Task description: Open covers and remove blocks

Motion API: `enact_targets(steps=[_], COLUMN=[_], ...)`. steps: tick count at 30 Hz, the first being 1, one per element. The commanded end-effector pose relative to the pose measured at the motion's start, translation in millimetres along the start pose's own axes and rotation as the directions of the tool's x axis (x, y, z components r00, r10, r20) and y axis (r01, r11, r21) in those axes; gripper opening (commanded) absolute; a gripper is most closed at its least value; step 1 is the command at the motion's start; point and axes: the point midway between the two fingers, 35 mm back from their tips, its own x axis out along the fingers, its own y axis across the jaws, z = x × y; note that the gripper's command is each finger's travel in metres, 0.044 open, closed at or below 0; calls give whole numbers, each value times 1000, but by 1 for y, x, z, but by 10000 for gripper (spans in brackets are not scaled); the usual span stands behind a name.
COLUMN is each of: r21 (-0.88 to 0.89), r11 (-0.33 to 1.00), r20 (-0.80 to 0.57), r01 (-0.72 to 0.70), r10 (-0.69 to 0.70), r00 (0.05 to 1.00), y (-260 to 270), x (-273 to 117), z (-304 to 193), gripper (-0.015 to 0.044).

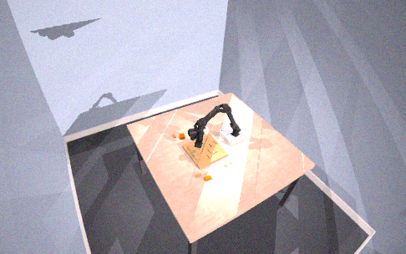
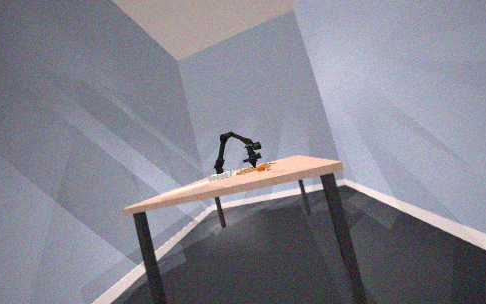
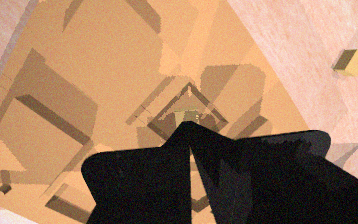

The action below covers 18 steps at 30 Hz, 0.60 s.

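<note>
The tan puzzle board (image 1: 211, 160) (image 3: 105, 50) lies on the table. My gripper (image 1: 198, 145) (image 2: 254, 166) (image 3: 186, 126) is shut, tips down over the board. In the wrist view a square-edged well (image 3: 207, 100) shows just ahead of the fingertips. A small yellowish patch (image 3: 186, 115) shows at the tips; whether it is a block cannot be told. A squarish raised cover (image 3: 40, 142) is at the left. Orange blocks (image 1: 182, 136) (image 1: 208, 178) rest on the table off the board, as does a small yellow block (image 3: 352, 62). The fingers hide part of the board.
Small pale blocks (image 1: 174, 135) (image 1: 198, 175) (image 1: 225, 165) also lie on the table beside the board. A small peg (image 3: 4, 189) stands on the board at the lower left of the wrist view. The arm's base stands by a white slab (image 1: 233, 139) behind the board.
</note>
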Motion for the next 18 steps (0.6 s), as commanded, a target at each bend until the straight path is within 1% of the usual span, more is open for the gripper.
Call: enact_targets(steps=[1,9,11,14,15,18], r21=[-1,-9,-3,-5,-6,-9], r11=[1000,1000,1000,1000,1000,1000], r20=[-1,-3,-5,-4,-4,-3], r01=[1,2,3,3,3,3], r10=[-1,-2,-3,-3,-3,-3], r00=[1000,1000,1000,1000,1000,1000], y=[0,-1,-1,0,0,-1], x=[-2,-12,-11,-27,-32,-50], z=[1,4,3,4,5,5], gripper=[0,0,53,131,144,144])
